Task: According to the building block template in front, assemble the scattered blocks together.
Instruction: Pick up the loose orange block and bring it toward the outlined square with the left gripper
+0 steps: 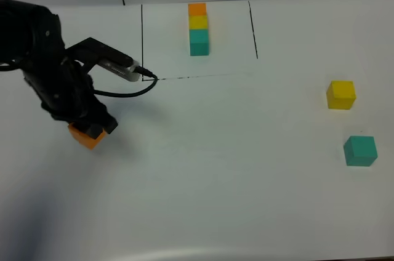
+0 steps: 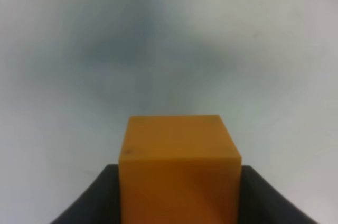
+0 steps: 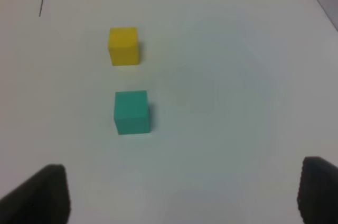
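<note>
The building block template [image 1: 198,28], a row of orange, yellow and teal cubes, stands at the back inside thin black lines. At the left, my left gripper [image 1: 92,130] is shut on the orange block [image 1: 86,136], which fills the left wrist view [image 2: 178,168] between the dark fingers [image 2: 92,203]. The yellow block [image 1: 340,95] and the teal block [image 1: 359,151] sit apart on the right side of the table. In the right wrist view the yellow block [image 3: 124,46] and teal block [image 3: 131,111] lie ahead of my right gripper [image 3: 182,195], which stands open and holds nothing.
A black cable [image 1: 126,92] loops from the left arm toward the drawn frame's corner. Black lines [image 1: 253,30] mark the template area on the white table [image 1: 234,168]. The right arm itself is out of the exterior view.
</note>
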Action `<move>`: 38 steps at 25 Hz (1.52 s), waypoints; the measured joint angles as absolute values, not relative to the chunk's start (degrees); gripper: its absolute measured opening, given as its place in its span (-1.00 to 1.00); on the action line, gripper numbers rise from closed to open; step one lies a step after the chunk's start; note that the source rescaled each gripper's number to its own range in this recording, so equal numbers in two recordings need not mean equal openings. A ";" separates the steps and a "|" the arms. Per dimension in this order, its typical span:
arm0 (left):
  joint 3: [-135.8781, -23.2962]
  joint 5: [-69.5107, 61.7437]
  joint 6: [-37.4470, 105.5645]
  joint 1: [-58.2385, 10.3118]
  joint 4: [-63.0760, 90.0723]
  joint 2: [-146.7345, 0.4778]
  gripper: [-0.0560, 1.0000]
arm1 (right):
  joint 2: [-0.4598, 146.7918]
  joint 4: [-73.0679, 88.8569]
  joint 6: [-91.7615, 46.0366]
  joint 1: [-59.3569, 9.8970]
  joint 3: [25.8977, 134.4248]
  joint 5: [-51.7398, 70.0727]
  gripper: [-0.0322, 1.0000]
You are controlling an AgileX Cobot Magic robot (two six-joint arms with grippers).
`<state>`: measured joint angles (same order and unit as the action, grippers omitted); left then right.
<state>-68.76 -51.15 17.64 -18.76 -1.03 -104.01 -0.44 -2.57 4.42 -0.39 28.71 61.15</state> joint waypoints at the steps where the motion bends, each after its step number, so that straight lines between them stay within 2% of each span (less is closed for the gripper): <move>1: -71.22 -53.38 20.11 -19.72 -1.02 -105.18 -0.89 | -0.44 -2.57 4.42 -0.39 28.71 61.15 0.51; 12: -96.49 -61.68 38.13 -31.44 -1.56 -120.22 -0.89 | -0.44 -2.57 4.42 -0.39 28.71 61.15 0.51; 20: -112.36 -66.29 44.70 -34.85 -1.81 -130.77 -0.89 | -0.44 -2.57 4.42 -0.39 28.71 61.15 0.51; 26: -116.95 -66.90 50.80 -36.13 -1.81 -134.96 -0.89 | -0.44 -2.57 4.42 -0.39 28.71 61.15 0.51; 38: -117.39 -62.76 54.16 -36.55 -1.85 -139.53 -0.89 | -0.44 -2.57 4.42 -0.39 28.71 61.15 0.51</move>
<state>-117.39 -62.76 54.16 -36.55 -1.85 -139.53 -0.44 -2.57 4.42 -0.39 28.71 61.15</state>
